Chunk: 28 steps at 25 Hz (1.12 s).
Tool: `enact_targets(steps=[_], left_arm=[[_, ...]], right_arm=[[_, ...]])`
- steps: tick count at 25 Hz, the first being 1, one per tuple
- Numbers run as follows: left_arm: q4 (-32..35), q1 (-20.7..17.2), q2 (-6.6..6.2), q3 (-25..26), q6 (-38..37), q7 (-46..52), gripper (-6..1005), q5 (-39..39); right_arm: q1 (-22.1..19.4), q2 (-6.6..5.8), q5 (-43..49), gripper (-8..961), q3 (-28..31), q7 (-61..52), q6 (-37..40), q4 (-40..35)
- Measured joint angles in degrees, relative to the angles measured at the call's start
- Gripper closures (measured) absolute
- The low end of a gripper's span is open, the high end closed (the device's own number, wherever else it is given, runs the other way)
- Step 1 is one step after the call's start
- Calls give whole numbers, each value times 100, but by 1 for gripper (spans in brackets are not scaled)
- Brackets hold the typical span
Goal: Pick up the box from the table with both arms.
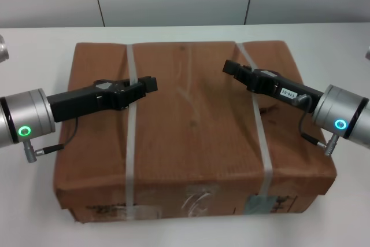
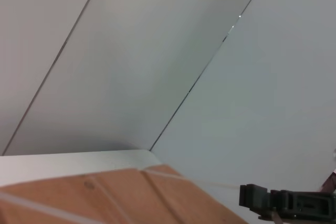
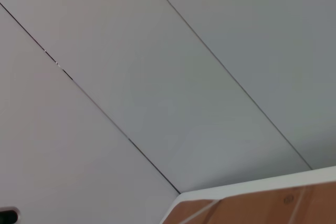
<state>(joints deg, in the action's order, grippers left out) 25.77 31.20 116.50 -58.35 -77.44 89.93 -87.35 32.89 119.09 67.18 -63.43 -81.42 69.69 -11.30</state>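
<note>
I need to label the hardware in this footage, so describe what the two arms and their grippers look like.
Both arms end in silver cylindrical wrists with a glowing ring light, green on the left and light blue on the right, and a thin dark cable with a metal plug. The left gripper and right gripper are long, black and boxy; the right one carries a small white label with dark characters.

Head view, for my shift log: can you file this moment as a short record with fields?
box: brown cardboard box, flat on the table
straps: two whitish straps across the lid
front side: tape and labels
left pincer: over the lid, near the left strap
right pincer: over the lid, near the right strap
contact with box: cannot tell
box sides: neither arm against them
</note>
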Motion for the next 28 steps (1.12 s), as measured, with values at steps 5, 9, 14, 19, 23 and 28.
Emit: enact_targets(steps=[5, 9, 14, 19, 23, 28], left_arm=[[0, 0, 1, 11, -59, -2, 858, 3], [4, -3, 3, 27, -62, -11, 857, 16], [5, -27, 4, 51, -69, -28, 857, 18], [20, -74, 3, 73, -69, -46, 857, 66], [73, -110, -1, 79, -69, -49, 857, 79], [78, -123, -4, 78, -69, -53, 857, 80]], right_arm=[[-19, -2, -17, 916, 38, 80, 115, -7], [-27, 0, -16, 916, 41, 83, 131, -7], [-28, 0, -16, 916, 41, 83, 135, -7], [-28, -1, -18, 916, 41, 83, 141, -6], [-35, 0, -18, 916, 40, 82, 147, 12], [-37, -1, -21, 916, 41, 77, 149, 9]])
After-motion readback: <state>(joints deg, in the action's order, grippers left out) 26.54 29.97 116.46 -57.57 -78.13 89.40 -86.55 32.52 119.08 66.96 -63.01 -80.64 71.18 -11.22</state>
